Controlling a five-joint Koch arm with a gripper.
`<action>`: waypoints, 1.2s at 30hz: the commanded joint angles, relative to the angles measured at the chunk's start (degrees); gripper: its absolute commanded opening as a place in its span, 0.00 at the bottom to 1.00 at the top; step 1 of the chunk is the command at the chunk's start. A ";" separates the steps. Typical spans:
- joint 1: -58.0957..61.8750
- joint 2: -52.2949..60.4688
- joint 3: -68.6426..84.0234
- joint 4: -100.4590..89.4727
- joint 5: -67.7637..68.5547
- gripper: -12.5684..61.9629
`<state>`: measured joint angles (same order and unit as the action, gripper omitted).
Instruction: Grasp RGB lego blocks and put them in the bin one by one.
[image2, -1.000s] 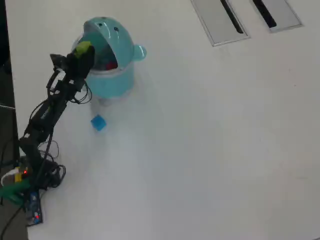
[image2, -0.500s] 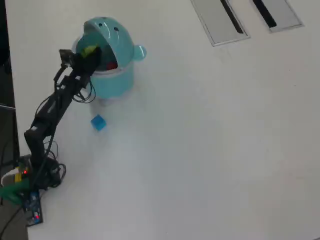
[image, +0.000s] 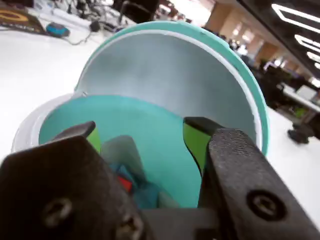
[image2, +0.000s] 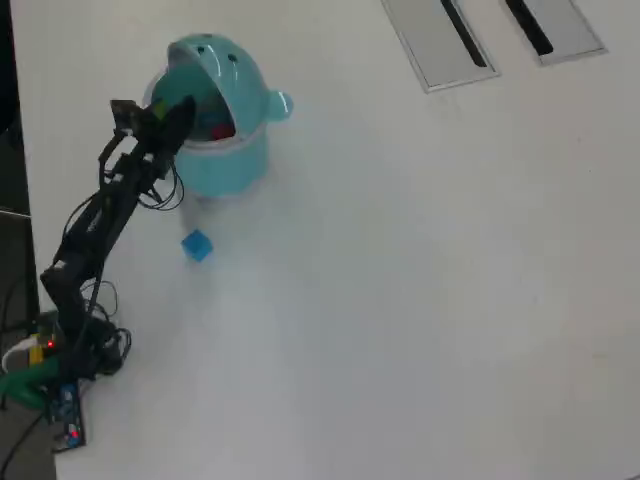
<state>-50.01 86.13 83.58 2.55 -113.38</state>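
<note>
Claw (image: 142, 137) poised right over the open mouth of the teal bin (image: 150, 125), jaws spread apart with nothing between the green pads (image: 196, 142). Straight below the claw, down inside the bin, a bit of red (image: 125, 184) showing, likely the red block already dropped in, next to something bluish too blurry to name. In the overhead view, claw (image2: 178, 108) at the bin (image2: 222, 160) rim, under the raised whale lid (image2: 212, 58), and the blue block (image2: 197, 245) lying alone on the white tabletop (image2: 420, 280), behind and below the claw, back toward the arm's base, near the bin but not touching it. Probably next in line, that blue block. Tiny, hard plastic, very light, so no strong squeeze needed. Smooth sides, so maybe a little slippery; best pinched on two flat opposite faces, low and in the middle, with the pads square to them and not on the corners. Sitting a bit turned on the tabletop, so a twist of the claw likely needed to line up. Not breakable, but easy to flick away if one jaw bumps it first. Grey slotted panels (image2: 440, 40) far off across the tabletop, no part of the job.
</note>
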 joint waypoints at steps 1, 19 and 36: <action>0.88 6.50 -1.14 -2.37 0.00 0.57; 2.11 22.68 8.79 14.59 -2.55 0.62; 1.49 25.40 14.68 20.04 -2.29 0.64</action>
<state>-49.39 108.81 100.20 23.20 -115.14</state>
